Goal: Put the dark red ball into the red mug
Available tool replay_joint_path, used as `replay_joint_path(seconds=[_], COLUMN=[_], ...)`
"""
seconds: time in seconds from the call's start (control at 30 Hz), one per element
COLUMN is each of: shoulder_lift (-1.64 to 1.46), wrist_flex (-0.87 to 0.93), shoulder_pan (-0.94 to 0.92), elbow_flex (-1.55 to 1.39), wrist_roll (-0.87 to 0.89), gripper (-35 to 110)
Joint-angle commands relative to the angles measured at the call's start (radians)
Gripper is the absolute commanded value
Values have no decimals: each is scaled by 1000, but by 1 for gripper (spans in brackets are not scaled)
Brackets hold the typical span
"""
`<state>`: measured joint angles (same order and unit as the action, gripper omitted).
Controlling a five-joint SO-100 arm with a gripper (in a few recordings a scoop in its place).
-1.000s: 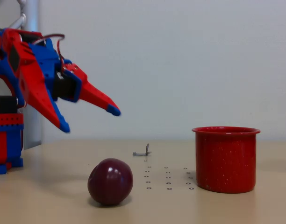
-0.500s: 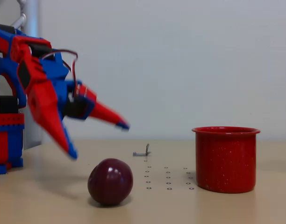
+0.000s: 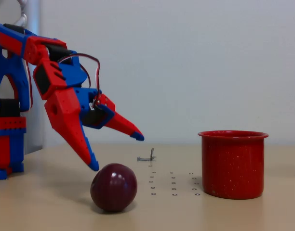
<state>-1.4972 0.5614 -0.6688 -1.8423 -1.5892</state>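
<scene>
The end effector (image 3: 116, 151) hangs spread wide, gripping nothing, its lower fingertip just above the dark red ball (image 3: 113, 187) on the table (image 3: 51, 207), likely to straddle it; the red mug (image 3: 233, 164) stands well beyond

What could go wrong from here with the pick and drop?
The open hand hangs just above the dark red ball; its lower finger sits near the ball's top left and might nudge the smooth, rounded ball into rolling. The red mug stands well to the right in the fixed view, so a weak grip may slip in transit.
</scene>
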Motion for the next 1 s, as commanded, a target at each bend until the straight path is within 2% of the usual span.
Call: replay_joint_path(seconds=[0.0, 0.33, 0.97], shoulder_lift=[-28, 26, 115], wrist_flex=[-11, -40, -140], shoulder_pan=[-40, -138, -97], elbow_flex=[89, 94, 126], wrist_roll=[21, -18, 21], gripper=[57, 55, 52])
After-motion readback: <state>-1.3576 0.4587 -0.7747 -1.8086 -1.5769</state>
